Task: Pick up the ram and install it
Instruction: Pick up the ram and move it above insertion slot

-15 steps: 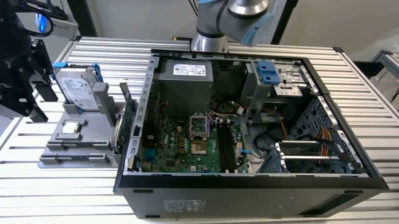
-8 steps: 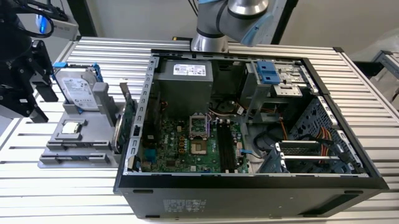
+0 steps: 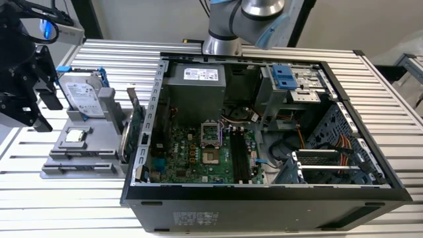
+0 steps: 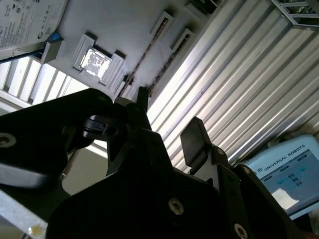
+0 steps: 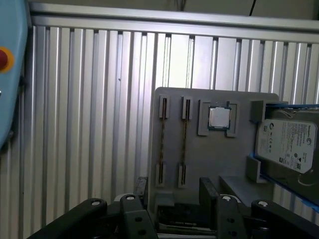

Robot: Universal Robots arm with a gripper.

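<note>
Two ram sticks stand on edge in slots of a grey holder [image 5: 199,164]; one ram [image 5: 163,142] lies beside the other [image 5: 183,142], and in the second wrist view a ram [image 4: 147,47] shows as a thin dark line. My gripper [image 5: 174,194] hovers above the holder's near end, open, with nothing between its black fingers [image 5: 208,189]. Seen in the exterior view, the gripper [image 3: 43,113] hangs at the far left, beside the holder [image 3: 86,166]. The second wrist view has the gripper [image 4: 167,124] open too. The motherboard's black memory slots [image 3: 238,154] lie inside the open computer case [image 3: 264,193].
On the holder also sit a silver hard drive [image 3: 82,96] with blue handle and a processor chip [image 5: 218,118]. A green expansion card [image 3: 134,126] stands between holder and case. A teach pendant [image 4: 284,174] lies beside the ribbed metal table [image 5: 89,114].
</note>
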